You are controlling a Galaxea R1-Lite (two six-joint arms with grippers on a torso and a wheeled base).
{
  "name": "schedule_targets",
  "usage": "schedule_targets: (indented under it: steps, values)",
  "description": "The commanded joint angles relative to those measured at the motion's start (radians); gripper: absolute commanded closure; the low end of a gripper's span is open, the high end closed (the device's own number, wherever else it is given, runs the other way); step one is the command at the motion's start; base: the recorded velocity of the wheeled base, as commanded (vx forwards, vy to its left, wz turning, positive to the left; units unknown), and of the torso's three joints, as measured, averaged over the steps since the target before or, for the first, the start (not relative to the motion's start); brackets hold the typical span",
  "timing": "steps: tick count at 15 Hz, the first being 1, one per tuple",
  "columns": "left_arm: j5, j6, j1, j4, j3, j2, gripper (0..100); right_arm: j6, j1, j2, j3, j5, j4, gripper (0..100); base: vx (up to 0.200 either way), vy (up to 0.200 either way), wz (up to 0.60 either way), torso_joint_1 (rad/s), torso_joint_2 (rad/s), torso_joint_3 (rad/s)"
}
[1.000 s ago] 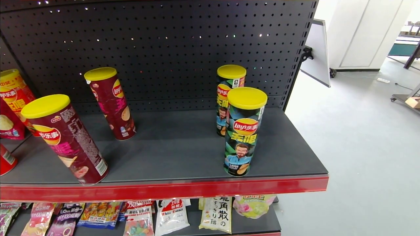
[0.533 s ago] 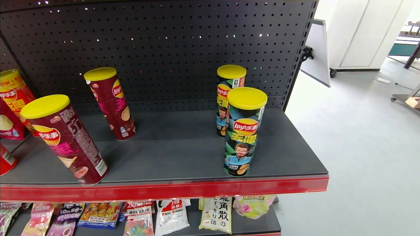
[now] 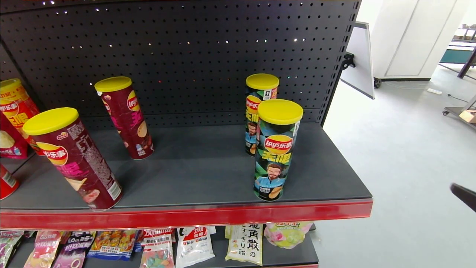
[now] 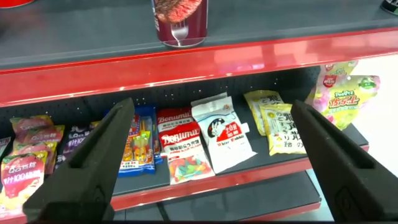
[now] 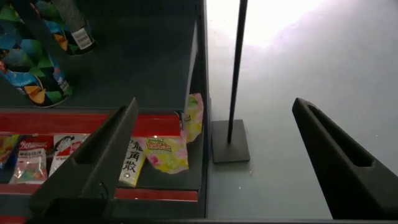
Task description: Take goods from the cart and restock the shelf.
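Note:
On the dark shelf board (image 3: 208, 167) two maroon chip cans with yellow lids stand at the left, one at the front (image 3: 76, 158) and one at the back (image 3: 125, 117). Two green-and-black cans stand at the right, front (image 3: 277, 149) and back (image 3: 260, 100). My left gripper (image 4: 211, 106) is open and holds nothing, level with the lower shelf of snack bags (image 4: 224, 134), under a maroon can (image 4: 180, 22). My right gripper (image 5: 216, 102) is open and holds nothing, off the shelf's right end near the green cans (image 5: 31, 68). One of its fingertips (image 3: 464, 195) shows at the head view's right edge.
The shelf has a red front lip (image 3: 186, 216) and a pegboard back (image 3: 186, 56). More red cans (image 3: 15, 108) stand at the far left. A thin post on a square base (image 5: 230, 149) stands on the grey floor beside the shelf's end. A whiteboard (image 3: 359, 59) leans behind.
A dark fingertip of my right gripper has come into the head view at its right edge. The cans on the shelf have not moved.

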Motion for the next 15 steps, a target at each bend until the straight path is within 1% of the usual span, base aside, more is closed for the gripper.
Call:
schedule_targets:
  steps: [1,2,4,6,8,9,11,15]
  values:
    - [0.000,0.000,0.000,0.000,0.000,0.002,0,0.006,0.179,0.437,-0.090,0.012,-0.205,0,0.000,0.000,0.00,0.000,0.00,0.000]
    - [0.000,0.000,0.000,0.000,0.000,0.002,0,0.006,0.213,0.483,-0.099,0.008,-0.235,0,0.000,0.000,0.00,0.000,0.00,0.000]
    - [0.000,0.000,0.000,0.000,0.000,0.002,0,0.006,0.268,0.537,-0.127,-0.007,-0.243,0,0.000,0.000,0.00,0.000,0.00,0.000]
    - [0.000,0.000,0.000,0.000,0.000,0.002,0,0.009,0.354,0.582,-0.131,-0.069,-0.244,0,0.000,0.000,0.00,0.000,0.00,0.000]
    - [0.000,0.000,0.000,0.000,0.000,0.002,0,0.010,0.412,0.618,-0.134,-0.118,-0.246,0,0.000,0.000,0.00,0.000,0.00,0.000]
    - [0.000,0.000,0.000,0.000,0.000,0.002,0,0.010,0.425,0.628,-0.140,-0.124,-0.246,0,0.000,0.000,0.00,0.000,0.00,0.000]
    - [0.000,0.000,0.000,0.000,0.000,0.002,0,0.009,0.441,0.687,-0.171,-0.181,-0.248,0,0.000,0.000,0.00,0.000,0.00,0.000]
    - [0.000,0.000,0.000,0.000,0.000,0.002,0,0.001,0.457,0.779,-0.205,-0.196,-0.248,0,0.000,0.000,0.00,0.000,0.00,0.000]
